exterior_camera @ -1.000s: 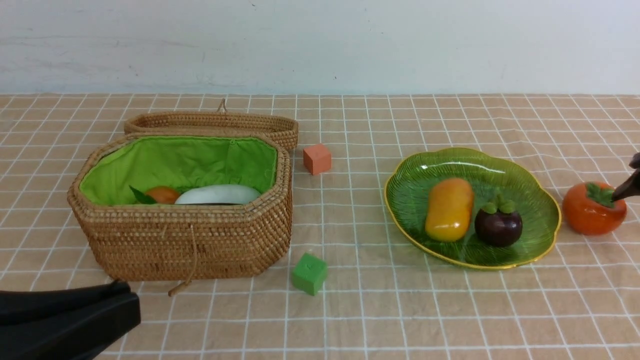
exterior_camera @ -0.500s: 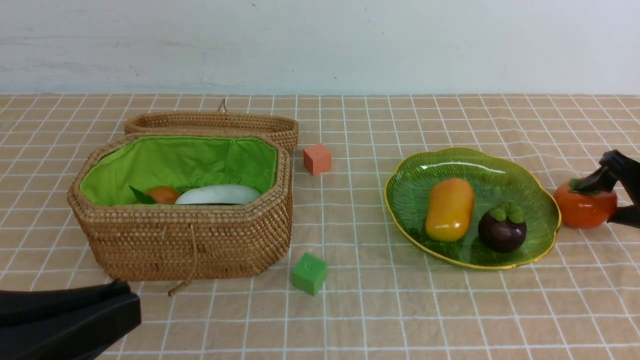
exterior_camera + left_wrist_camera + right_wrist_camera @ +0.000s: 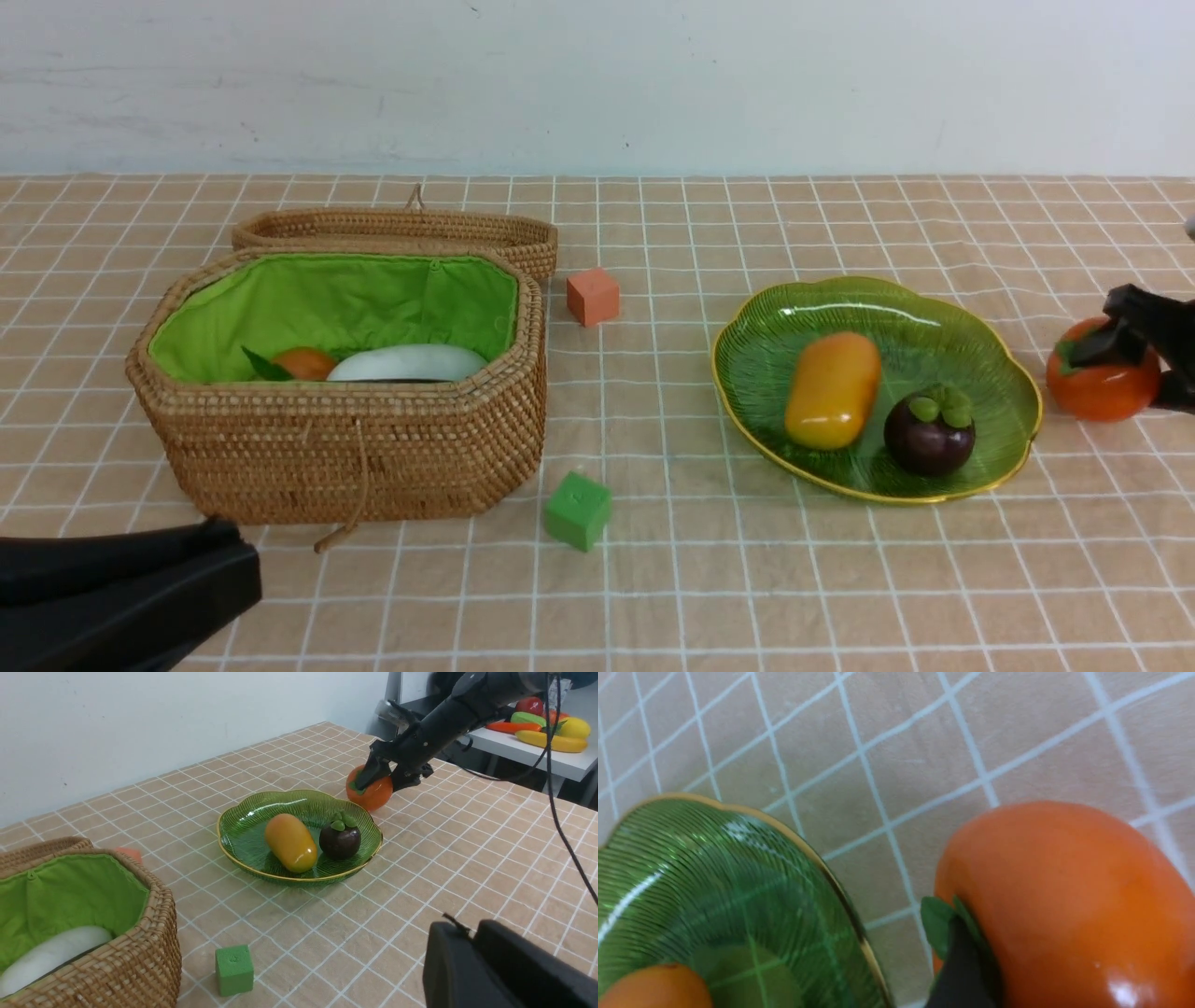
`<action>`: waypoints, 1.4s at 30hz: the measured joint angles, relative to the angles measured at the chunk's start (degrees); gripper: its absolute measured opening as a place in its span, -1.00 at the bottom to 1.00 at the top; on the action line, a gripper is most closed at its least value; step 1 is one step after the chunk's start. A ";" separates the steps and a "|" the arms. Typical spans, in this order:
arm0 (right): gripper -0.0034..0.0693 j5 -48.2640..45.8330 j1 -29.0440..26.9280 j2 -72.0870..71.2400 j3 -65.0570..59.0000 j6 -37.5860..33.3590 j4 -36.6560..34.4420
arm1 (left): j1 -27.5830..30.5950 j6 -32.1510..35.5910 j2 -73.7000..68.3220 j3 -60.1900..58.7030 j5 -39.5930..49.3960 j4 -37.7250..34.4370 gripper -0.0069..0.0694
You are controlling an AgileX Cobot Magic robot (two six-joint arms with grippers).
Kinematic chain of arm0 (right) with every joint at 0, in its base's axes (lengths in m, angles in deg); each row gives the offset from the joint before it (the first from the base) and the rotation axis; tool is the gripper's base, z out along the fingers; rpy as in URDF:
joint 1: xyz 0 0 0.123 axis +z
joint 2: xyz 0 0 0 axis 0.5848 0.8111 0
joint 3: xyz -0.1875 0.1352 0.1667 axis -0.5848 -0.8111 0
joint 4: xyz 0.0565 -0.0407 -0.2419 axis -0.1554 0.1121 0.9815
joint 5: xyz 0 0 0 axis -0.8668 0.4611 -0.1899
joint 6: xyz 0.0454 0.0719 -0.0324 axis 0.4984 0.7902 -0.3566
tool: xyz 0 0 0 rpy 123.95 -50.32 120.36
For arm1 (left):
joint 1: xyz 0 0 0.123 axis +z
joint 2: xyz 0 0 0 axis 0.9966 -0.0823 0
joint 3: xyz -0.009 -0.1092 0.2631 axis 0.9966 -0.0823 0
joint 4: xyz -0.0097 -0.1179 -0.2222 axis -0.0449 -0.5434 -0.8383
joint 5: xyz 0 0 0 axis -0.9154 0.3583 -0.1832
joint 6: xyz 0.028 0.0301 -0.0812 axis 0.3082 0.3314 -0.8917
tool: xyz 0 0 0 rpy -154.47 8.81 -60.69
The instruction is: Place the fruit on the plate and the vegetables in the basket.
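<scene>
We seemed to be in a robot lab or test area, though no sign named the place. We saw a counter (image 3: 672, 597) covered in a brown surface with white grid lines, backed by a plain, faintly scuffed pale wall (image 3: 597, 84). A black robot arm (image 3: 444, 723) reached in over it, with a loose dark cable (image 3: 550, 779) trailing beside it. Beyond stood a separate white table (image 3: 556, 756) bearing a pile of glossy produce (image 3: 551, 730), much like a stock of props. We could make out little else of the room.
</scene>
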 joint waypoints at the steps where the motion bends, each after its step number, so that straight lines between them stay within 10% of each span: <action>1: 0.48 -0.43 -0.29 -1.61 0.00 0.35 0.77 | 0.00 0.00 0.00 0.00 -0.22 0.05 -0.64; 21: 0.51 8.69 19.17 -1.42 0.06 -4.51 -5.24 | 0.00 -2.99 0.00 0.00 -2.78 5.76 -0.63; 30: 0.95 6.99 19.37 -1.98 0.00 -4.31 -0.69 | 0.00 -3.84 0.00 0.00 -2.74 5.81 -0.63; 42: -0.08 -23.20 12.39 -28.39 -2.57 13.60 20.50 | 0.00 -4.46 0.00 0.00 -2.48 6.55 -0.61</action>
